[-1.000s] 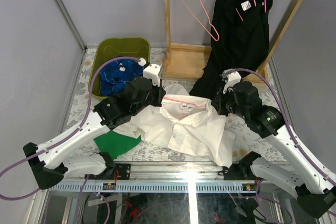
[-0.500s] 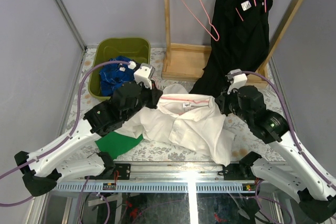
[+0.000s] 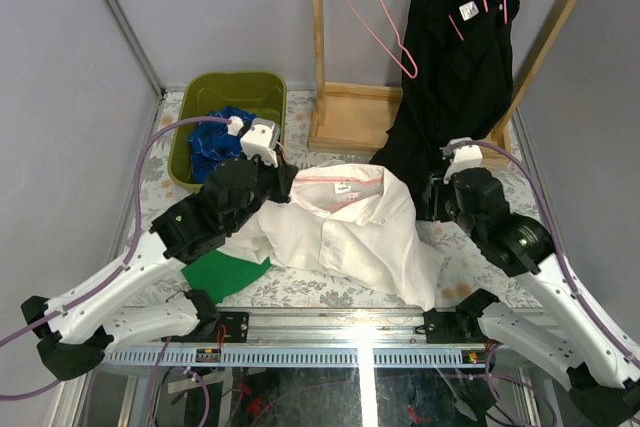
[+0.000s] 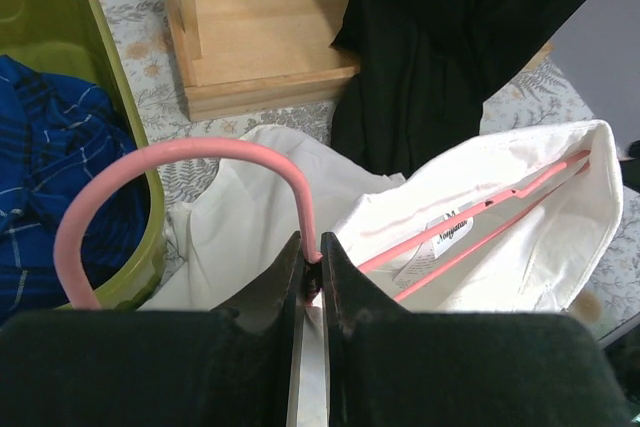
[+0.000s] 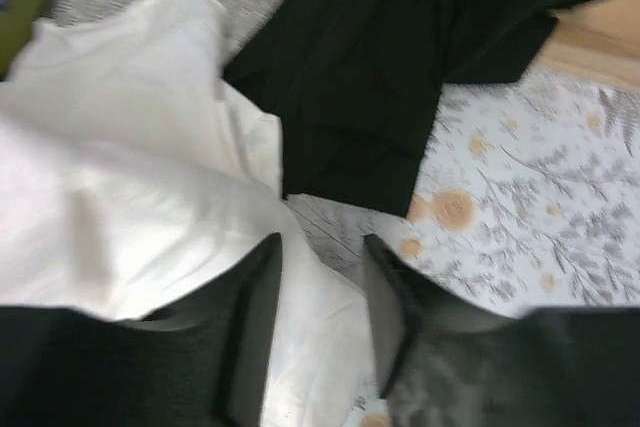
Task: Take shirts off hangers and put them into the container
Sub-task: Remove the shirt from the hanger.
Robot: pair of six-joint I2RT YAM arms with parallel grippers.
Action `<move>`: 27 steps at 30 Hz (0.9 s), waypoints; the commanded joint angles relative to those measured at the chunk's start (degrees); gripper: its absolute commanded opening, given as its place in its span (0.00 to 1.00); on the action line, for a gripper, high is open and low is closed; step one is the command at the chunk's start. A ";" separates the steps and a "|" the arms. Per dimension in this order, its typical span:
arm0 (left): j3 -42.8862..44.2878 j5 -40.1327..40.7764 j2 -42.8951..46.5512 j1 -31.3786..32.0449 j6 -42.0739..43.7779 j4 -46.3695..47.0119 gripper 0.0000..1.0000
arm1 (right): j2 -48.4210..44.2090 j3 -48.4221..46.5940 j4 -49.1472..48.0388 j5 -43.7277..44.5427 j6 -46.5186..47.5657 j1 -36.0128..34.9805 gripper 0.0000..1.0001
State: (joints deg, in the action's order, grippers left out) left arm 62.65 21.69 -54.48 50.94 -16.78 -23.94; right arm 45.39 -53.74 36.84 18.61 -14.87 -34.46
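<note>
The left claw (image 4: pixel 310 265) is pinched tight on the neck of a pink hanger (image 4: pixel 190 147), just under its hook. The hanger's shoulders run toward 2 o'clock inside the collar of the white shirt (image 4: pixel 250 217). The right claw (image 5: pixel 322 245) stands partly open and grips nothing. White fabric lies under the gap, and the hem of the black shirts (image 5: pixel 370 77) is at 12 o'clock.

Only the left wrist view shows that pinch; from above, the left claw (image 3: pixel 283 179) is mostly hidden under its wrist. The right wrist view is blurred, but it alone shows the gap between the jaws. Only the top view takes in the bare hanger (image 3: pixel 372 22) on the rack (image 3: pixel 355 119) and the green cloth (image 3: pixel 225 272) on the table (image 3: pixel 480 252).

From above, the white shirt (image 3: pixel 350 237) lies spread between the two arms. The container (image 3: pixel 200 87) sits at 10 o'clock from it, with the blue shirt (image 3: pixel 215 142) inside. The rack is at 12 o'clock, the black shirts (image 3: pixel 450 67) hang at 1 o'clock, and the green cloth is at 8 o'clock.

Counted:
- One container and one rack.
- One white shirt and one blue shirt.
- One dark hanging mass, which I cannot split into separate black shirts.
- Hangers: one held, one bare, and pink wire at the black collar, number unclear.
</note>
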 commanded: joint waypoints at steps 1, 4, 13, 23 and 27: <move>1.74 1.89 -1.95 -0.31 0.08 2.76 0.00 | -6.36 -3.51 -7.50 -11.58 -2.33 0.09 0.56; 2.34 0.91 -3.25 -0.31 -0.09 2.34 0.00 | -8.14 -1.16 -14.85 -25.27 -5.03 0.09 0.73; 3.94 -0.42 -5.35 -0.27 -0.63 0.89 0.00 | 7.54 -8.66 -5.38 -24.91 -6.62 0.05 0.83; 3.99 0.52 -4.30 -0.29 0.33 -0.52 0.00 | 5.22 -6.99 -5.12 -4.05 -10.65 0.09 0.20; 3.85 -1.73 -3.98 -0.31 2.64 0.21 0.00 | 4.02 -6.47 -3.17 2.45 -11.67 0.09 0.10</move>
State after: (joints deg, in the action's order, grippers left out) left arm 64.69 20.53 -59.86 50.96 -16.78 -25.54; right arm 50.85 -60.14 32.75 10.11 -25.06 -34.46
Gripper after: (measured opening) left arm 0.050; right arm 0.124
